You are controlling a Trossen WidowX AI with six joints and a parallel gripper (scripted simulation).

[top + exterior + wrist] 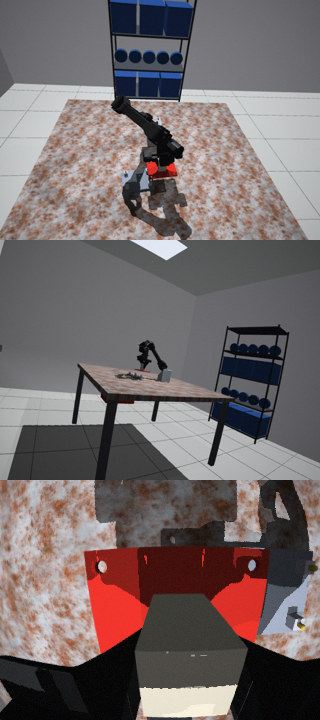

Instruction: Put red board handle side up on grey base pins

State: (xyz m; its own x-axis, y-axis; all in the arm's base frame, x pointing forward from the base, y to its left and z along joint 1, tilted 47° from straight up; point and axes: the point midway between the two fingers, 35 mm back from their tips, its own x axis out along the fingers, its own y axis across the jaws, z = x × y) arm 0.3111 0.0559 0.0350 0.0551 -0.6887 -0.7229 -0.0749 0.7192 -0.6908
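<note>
My gripper [162, 166] [142, 367] [180, 631] is shut on the square handle [162, 168] [141, 366] [187, 667] of the red board. The red board [152, 171] [146, 371] [120, 612] hangs in the air, handle side up and roughly level, above the table. Two corner holes show at its far edge in the wrist view. The grey base [141, 180] [136, 377] [280, 612] stands on the table beside and lower than the board, to its left in the top view. The arm's shadow covers part of the base. Several gold pins show on its posts.
The table [219, 193] [155, 391] [45, 590] carries a grey block [165, 375] near the arm's foot. A tall shelf [147, 70] [248, 353] with blue boxes and discs stands beyond the table. Shadows of the arm and board fall across the table.
</note>
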